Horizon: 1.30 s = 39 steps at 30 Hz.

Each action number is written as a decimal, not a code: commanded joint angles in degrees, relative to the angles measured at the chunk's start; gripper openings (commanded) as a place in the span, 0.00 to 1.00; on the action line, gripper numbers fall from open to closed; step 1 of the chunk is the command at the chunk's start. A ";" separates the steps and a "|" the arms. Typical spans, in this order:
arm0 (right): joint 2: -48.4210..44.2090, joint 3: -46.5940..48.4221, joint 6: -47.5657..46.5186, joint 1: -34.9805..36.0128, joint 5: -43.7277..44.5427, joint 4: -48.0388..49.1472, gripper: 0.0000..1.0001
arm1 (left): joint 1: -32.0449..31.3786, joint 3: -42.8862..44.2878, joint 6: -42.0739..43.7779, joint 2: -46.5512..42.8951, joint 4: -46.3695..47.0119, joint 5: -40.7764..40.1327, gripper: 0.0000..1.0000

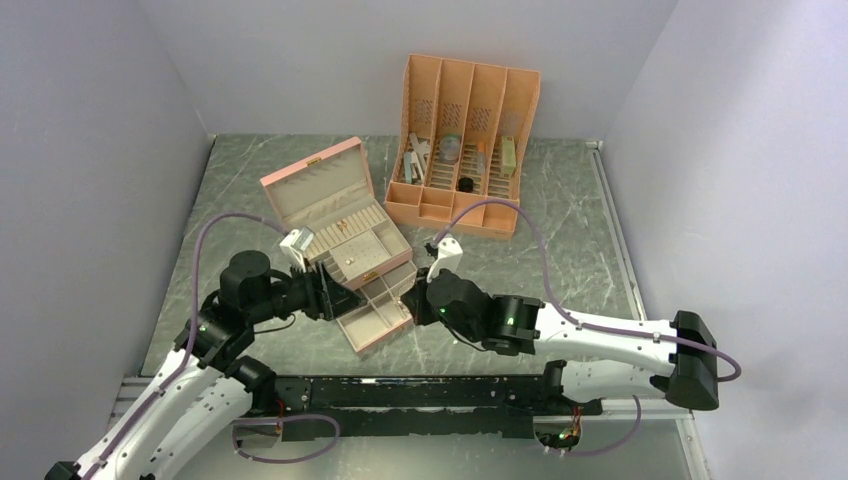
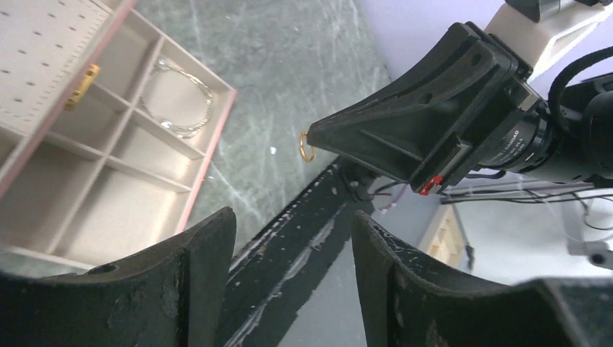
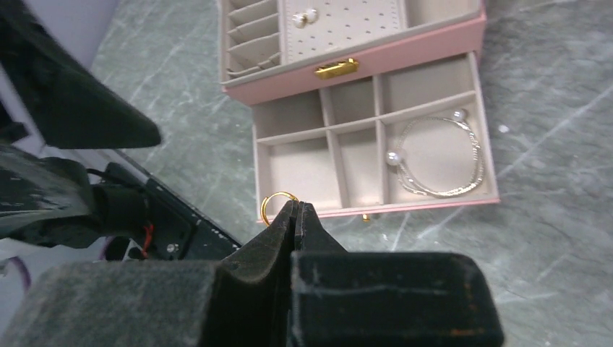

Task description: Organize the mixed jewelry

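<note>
Gold ring (image 3: pixel 277 206) pinched at the tip of the closed right tool (image 3: pixel 296 211) — aloft beside the pink box's open drawer (image 3: pixel 434 205) — left tool (image 2: pixel 293 224) agape, empty, facing it.

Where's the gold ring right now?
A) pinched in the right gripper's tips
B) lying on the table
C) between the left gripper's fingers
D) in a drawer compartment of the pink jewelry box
A: the gold ring is pinched at the very tips of the shut right gripper, while the left gripper stands open with nothing between its fingers.
</note>
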 commanded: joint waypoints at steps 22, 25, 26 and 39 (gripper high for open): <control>2.37 4.47 -1.82 5.19 0.30 8.72 0.00 | 0.38 -11.45 -22.84 0.18 25.50 12.73 0.45; 2.55 4.30 -1.58 5.32 0.30 8.87 0.00 | 0.39 -11.58 -23.09 0.18 25.83 12.72 0.40; 2.54 4.30 -1.49 5.45 0.32 8.98 0.00 | 0.38 -11.56 -23.18 0.17 26.01 12.76 0.39; 1.58 3.73 -1.55 6.20 1.55 10.31 0.00 | 0.38 -11.55 -22.05 0.96 25.34 13.31 0.20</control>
